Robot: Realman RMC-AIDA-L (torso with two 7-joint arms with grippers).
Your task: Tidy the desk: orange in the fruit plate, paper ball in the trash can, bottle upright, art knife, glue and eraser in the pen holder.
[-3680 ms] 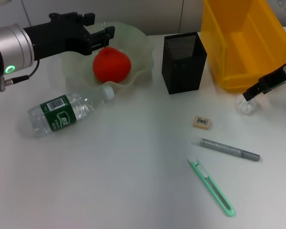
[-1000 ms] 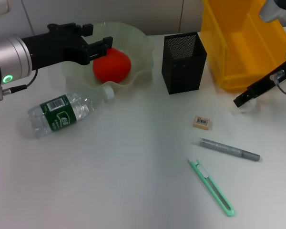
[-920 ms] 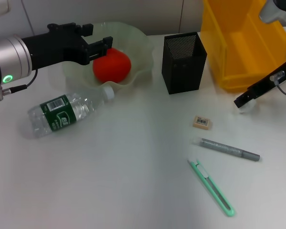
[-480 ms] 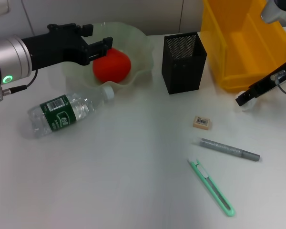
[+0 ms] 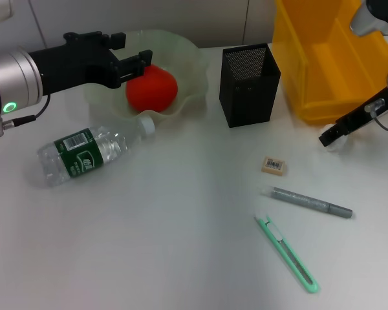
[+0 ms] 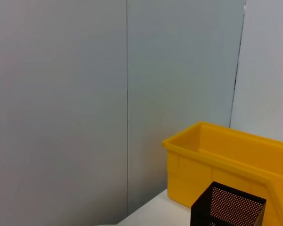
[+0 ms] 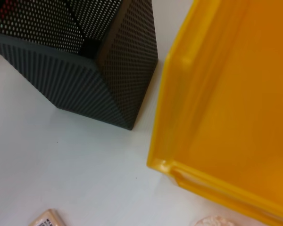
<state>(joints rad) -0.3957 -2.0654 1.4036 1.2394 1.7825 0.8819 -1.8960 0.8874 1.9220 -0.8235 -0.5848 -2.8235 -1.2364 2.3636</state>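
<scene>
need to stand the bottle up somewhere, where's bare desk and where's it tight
Bare desk: the wide near stretch between the lying bottle and the art knife, plus the strip between the bottle cap and the pen holder. Crowded: the right side, where the eraser, glue, art knife and paper ball under the right pincer cluster.

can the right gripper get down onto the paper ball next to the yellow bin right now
Probably yes. The right gripper hangs just over the paper ball, which sits on open table in front of the yellow bin. Nothing lies between them; the eraser is well aside.
</scene>
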